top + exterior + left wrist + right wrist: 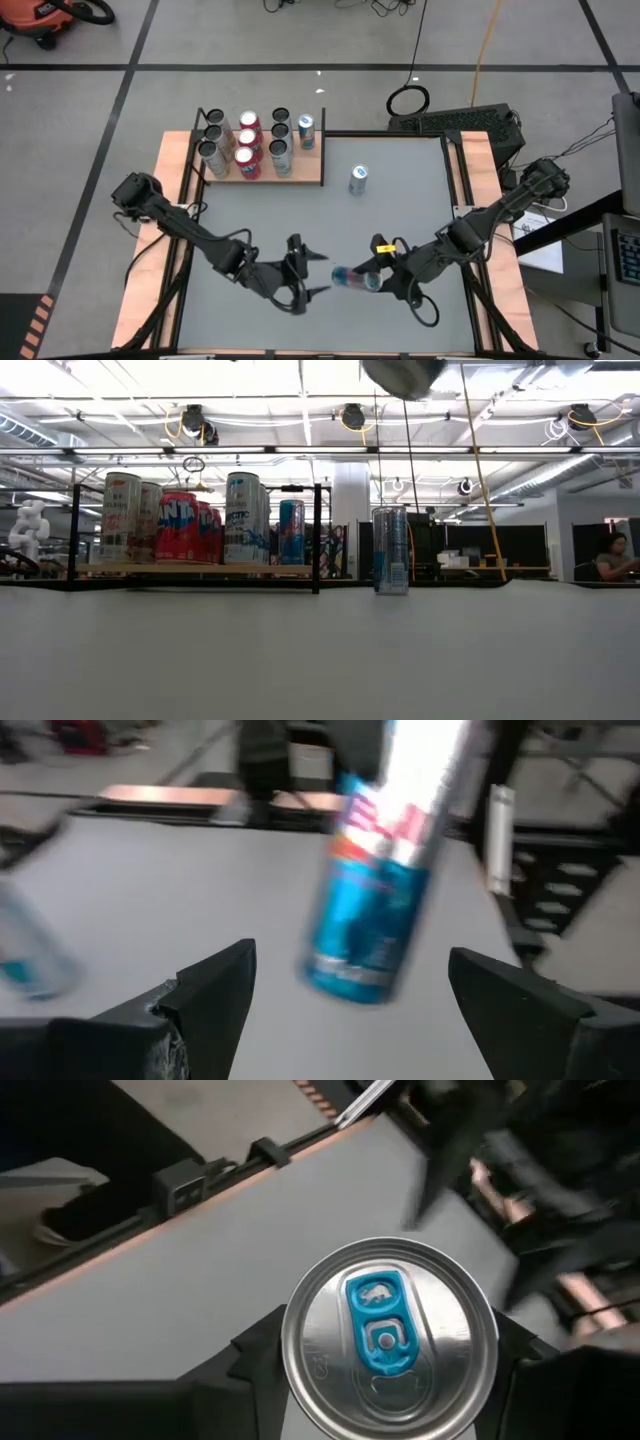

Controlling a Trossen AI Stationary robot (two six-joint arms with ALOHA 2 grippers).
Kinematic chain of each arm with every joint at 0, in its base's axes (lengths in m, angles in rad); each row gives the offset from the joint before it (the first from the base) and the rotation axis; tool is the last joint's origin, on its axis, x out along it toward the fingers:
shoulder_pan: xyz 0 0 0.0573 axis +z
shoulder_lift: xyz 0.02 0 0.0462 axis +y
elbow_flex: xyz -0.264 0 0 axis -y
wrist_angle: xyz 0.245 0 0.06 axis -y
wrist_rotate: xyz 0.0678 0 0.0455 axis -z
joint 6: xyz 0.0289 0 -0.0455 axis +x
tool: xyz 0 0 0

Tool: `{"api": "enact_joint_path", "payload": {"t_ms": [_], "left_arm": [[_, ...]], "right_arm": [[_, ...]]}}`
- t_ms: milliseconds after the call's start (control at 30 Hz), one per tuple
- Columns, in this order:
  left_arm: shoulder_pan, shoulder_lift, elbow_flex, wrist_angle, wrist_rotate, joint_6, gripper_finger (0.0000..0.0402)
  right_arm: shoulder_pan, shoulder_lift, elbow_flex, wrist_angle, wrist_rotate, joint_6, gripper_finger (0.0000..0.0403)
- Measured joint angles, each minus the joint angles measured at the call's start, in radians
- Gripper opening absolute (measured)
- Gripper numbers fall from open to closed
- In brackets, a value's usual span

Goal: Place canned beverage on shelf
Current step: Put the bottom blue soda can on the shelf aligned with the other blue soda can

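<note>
Held can [385, 860] blurred in my left wrist view, top cut by picture edge; I couldn't read label. Right gripper [385, 1380] fingers mostly hidden behind can lid in right wrist view. Other arm [520, 1170] smeared there. Low view showed only can's base [403, 375], cropped at top. Back-row shelf cans [215, 120] too small to identify.

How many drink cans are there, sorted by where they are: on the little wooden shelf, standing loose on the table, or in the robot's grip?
On the shelf: 10 cans
Standing alone on the grey table: 1 can
Held in the right gripper: 1 blue and silver can
Total: 12 cans
</note>
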Motion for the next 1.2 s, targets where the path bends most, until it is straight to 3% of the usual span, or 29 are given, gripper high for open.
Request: {"api": "enact_joint_path", "payload": {"t_ms": [100, 233, 367, 633, 900, 1200], "left_arm": [[-0.002, 0.047, 0.0, 0.092, 0.064, 0.032, 0.0328], [-0.001, 0.087, 0.0, 0.197, 0.046, 0.079, 0.0333], [0.004, 0.094, 0.0, 0.2, 0.009, 0.081, 0.0343], [0.059, 0.135, 0.0, 0.191, 0.165, 0.082, 0.0352], [0.079, 0.142, 0.0, 0.195, 0.171, 0.082, 0.0352], [0.056, 0.142, 0.0, 0.19, 0.173, 0.083, 0.0284]], "right_arm": [[-0.005, 0.0, 0.0, 0.033, 0.0, -0.056, 0.0174], [-0.003, 0.0, 0.0, 0.044, -0.004, -0.08, 0.0175], [-0.003, 0.0, 0.0, 0.044, -0.004, -0.075, 0.0175], [-0.007, 0.0, 0.0, 0.078, -0.005, -0.104, 0.0175], [-0.009, 0.0, 0.0, 0.08, -0.005, -0.113, 0.0175], [-0.009, 0.0, 0.0, 0.042, -0.009, -0.103, 0.0176]]}}
